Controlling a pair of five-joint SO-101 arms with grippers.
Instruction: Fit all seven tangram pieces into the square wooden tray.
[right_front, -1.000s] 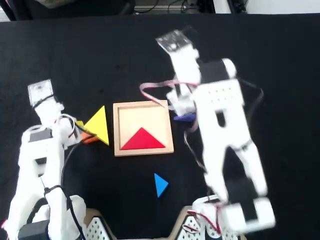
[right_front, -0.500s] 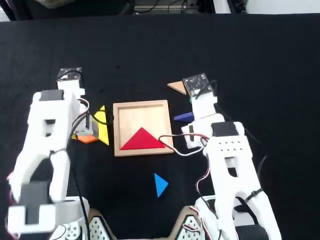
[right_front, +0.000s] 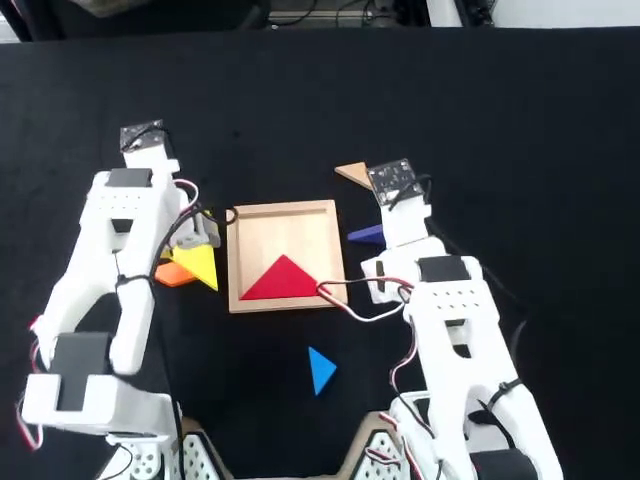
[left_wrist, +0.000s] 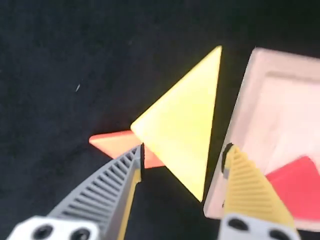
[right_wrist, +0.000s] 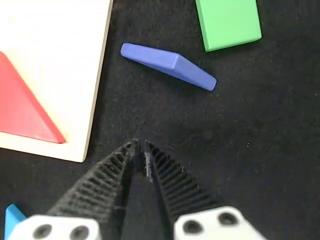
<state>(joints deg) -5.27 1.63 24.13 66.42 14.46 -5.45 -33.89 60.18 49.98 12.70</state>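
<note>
We judge the grasp of the yellow triangle (left_wrist: 182, 120) to be in hand. Our left gripper (left_wrist: 185, 150) stands open, one jaw on each side of it, with the wooden tray (left_wrist: 242, 115) just beside one jaw. Next we should close, lift and place it by the red triangle (left_wrist: 295, 180). The piece is flat and sharp-cornered. Our right gripper (right_wrist: 140, 147) is closed and empty, near the blue parallelogram (right_wrist: 167, 65).

Black table (right_front: 540, 110), matte top. Behind its far edge: dark cables (right_front: 345, 14), plus 1 white surface (right_front: 570, 12) at far-right corner, high view.
</note>
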